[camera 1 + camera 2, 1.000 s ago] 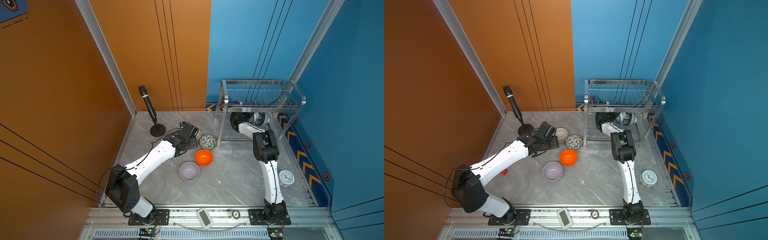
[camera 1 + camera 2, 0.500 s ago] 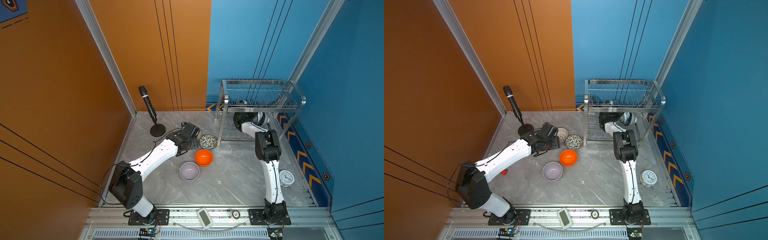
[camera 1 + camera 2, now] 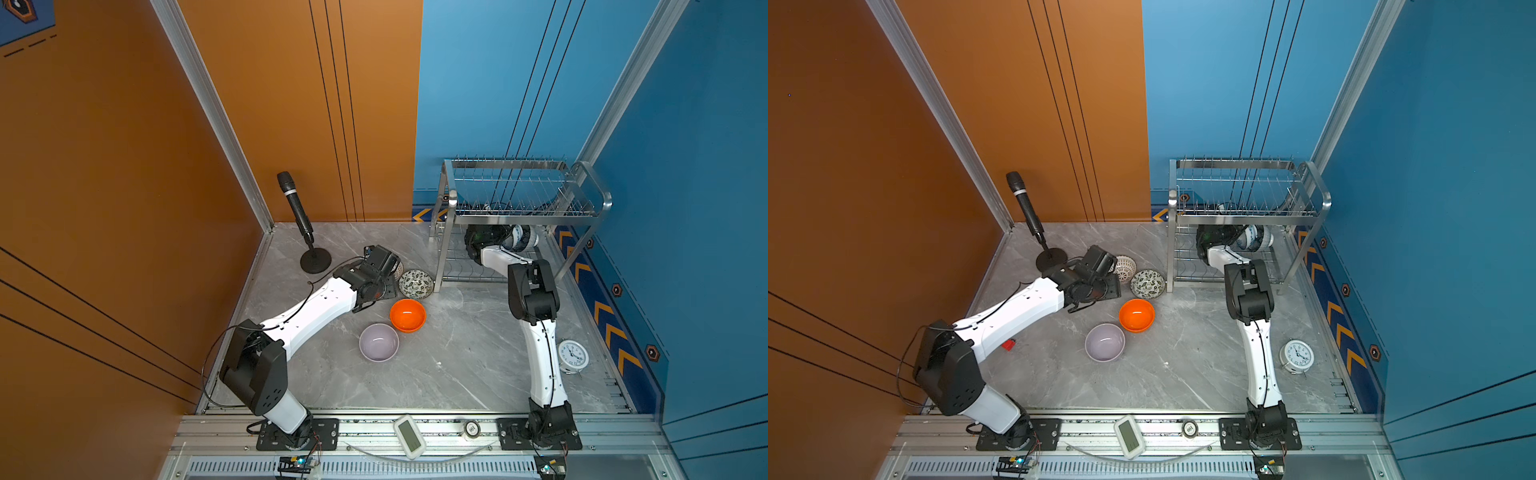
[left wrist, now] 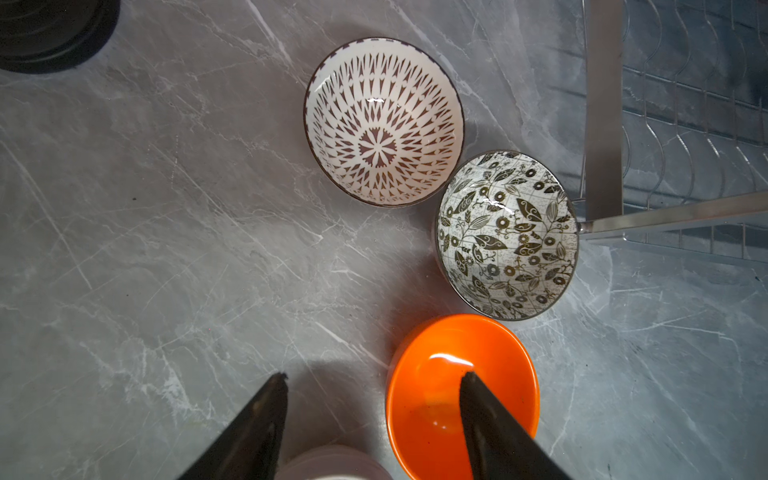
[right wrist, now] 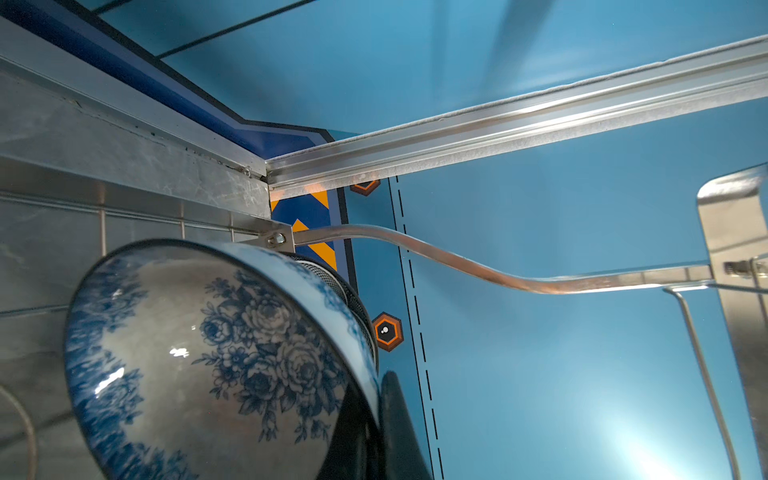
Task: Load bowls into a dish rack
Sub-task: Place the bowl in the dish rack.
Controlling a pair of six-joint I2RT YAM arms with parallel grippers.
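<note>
Nearest the rig sits the lilac bowl [image 3: 378, 342], upright on the table with no claw on it, and just beyond it to the right the orange bowl [image 3: 407, 315]. The left gripper [image 4: 374, 376] hangs over that orange bowl with its claw spread and empty. In the left wrist view one finger [image 4: 482, 411] stands over the bowl's hollow and the other over bare table, so the rim's left side lies between them, which looks like the next pick. Further off the leaf-patterned bowl [image 3: 416, 284] stands hard by the front left leg of the dish rack [image 3: 582, 212], with the lattice bowl [image 3: 1124, 268] just left of it, both upright and on the left arm's side. Farthest, inside the rack's lower tier, the right gripper [image 5: 374, 411] pinches the rim of the blue-and-white floral bowl [image 3: 524, 237], tipped on edge to the claw's right, ready, I judge, to be stood between the wires
</note>
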